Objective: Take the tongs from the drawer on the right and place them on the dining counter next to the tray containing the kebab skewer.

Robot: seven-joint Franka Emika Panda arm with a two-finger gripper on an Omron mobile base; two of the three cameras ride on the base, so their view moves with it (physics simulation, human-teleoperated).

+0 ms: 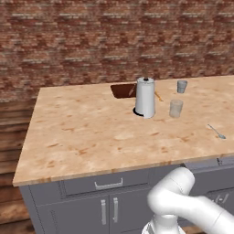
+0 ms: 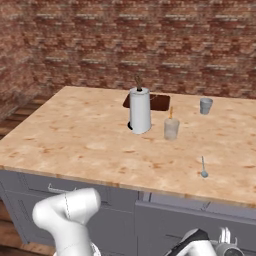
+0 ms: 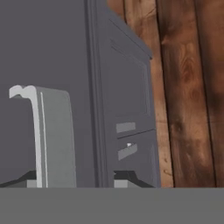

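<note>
Closest, the gripper (image 2: 226, 243) works low at the right cabinet front, by the drawer (image 2: 200, 207), which stands slightly ajar. In the hand view, 1 silver handle (image 3: 39, 135) sits just ahead of the fingers; their opening cannot be told, and nothing is seen held. Tongs unseen, presumably inside. Farther off, the tray (image 1: 124, 90) lies behind the towel roll (image 1: 145, 98) on the counter (image 1: 82, 132).

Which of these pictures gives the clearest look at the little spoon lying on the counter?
The right base view: the spoon lies in open sight on the counter, handle and bowl both plain, well inside the picture. The left base view shows the same spoon near its right edge, slanted. The hand view faces grey cabinet fronts and wooden floor instead.
</note>
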